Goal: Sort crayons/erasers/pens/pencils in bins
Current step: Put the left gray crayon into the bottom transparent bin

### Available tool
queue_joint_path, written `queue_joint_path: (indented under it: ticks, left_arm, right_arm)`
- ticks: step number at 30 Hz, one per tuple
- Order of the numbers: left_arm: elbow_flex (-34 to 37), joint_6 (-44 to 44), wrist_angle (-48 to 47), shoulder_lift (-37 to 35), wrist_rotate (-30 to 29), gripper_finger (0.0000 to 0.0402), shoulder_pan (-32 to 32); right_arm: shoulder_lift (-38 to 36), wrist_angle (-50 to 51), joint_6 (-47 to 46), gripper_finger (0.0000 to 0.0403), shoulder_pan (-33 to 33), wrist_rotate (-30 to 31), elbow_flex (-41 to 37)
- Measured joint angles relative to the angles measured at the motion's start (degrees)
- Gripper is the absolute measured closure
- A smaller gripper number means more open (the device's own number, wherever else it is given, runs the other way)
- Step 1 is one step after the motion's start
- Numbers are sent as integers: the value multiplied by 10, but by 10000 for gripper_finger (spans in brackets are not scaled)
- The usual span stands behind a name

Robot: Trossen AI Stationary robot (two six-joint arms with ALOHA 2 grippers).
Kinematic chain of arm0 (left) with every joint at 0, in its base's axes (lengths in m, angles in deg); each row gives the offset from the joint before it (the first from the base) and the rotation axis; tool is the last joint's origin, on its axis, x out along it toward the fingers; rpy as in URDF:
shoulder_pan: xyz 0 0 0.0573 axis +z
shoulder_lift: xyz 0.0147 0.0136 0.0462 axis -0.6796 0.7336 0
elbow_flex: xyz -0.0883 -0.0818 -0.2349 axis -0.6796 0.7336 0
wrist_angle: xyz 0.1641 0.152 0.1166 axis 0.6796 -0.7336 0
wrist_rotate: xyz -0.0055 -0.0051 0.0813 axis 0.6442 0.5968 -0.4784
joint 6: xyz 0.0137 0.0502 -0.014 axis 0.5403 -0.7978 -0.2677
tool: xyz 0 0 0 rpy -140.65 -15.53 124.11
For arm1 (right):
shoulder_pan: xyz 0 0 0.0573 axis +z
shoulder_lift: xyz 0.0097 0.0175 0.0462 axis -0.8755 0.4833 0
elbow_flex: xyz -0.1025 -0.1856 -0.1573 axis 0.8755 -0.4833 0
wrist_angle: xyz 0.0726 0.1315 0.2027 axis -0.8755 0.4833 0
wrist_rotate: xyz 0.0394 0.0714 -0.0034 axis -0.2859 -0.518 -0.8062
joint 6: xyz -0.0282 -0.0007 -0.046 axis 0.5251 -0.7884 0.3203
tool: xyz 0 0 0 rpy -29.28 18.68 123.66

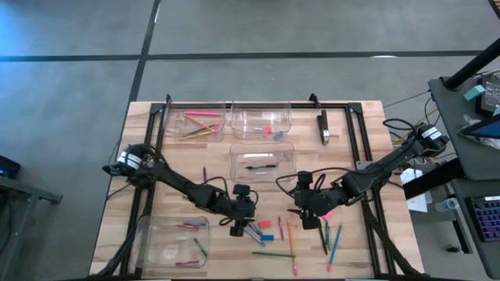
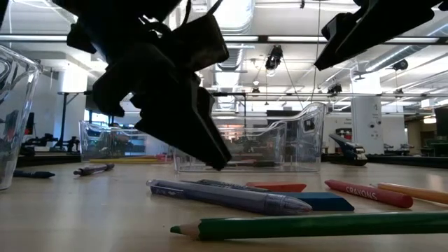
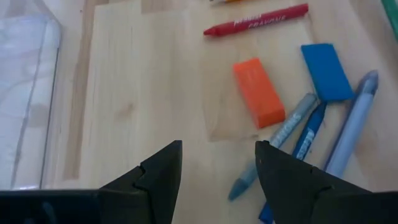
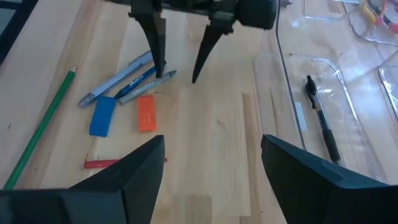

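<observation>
Green pencil [image 2: 315,225] lies long and thin before 1 red crayon [image 2: 367,194].

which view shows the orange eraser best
The left wrist view: the orange eraser lies close, unobstructed, beside the blue eraser. The right wrist view shows it smaller; the high view shows only a speck, and the low view a thin sliver.

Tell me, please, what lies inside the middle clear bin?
Inside the middle bin lies one dark pen, seen also from the right wrist. A small pale piece also shows in it; its clear walls and floor cover nothing.
</observation>
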Motion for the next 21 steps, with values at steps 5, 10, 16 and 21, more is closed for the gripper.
queue_joint_path:
  ticks: [5,10,16,21]
  left_arm:
    - [2,-2,5,15,5,214,0]
    - [2,-2,4,25,7,214,0]
    - [2,-2,-6,25,7,221,0]
    - [-1,-17,-10,25,6,239,0]
  right_arm:
    - [0,-6,3,150,2,0,0]
    - [0,-12,7,148,8,0,0]
    - [0,-13,9,151,10,0,0]
    - [0,-13,10,151,10,0,-1]
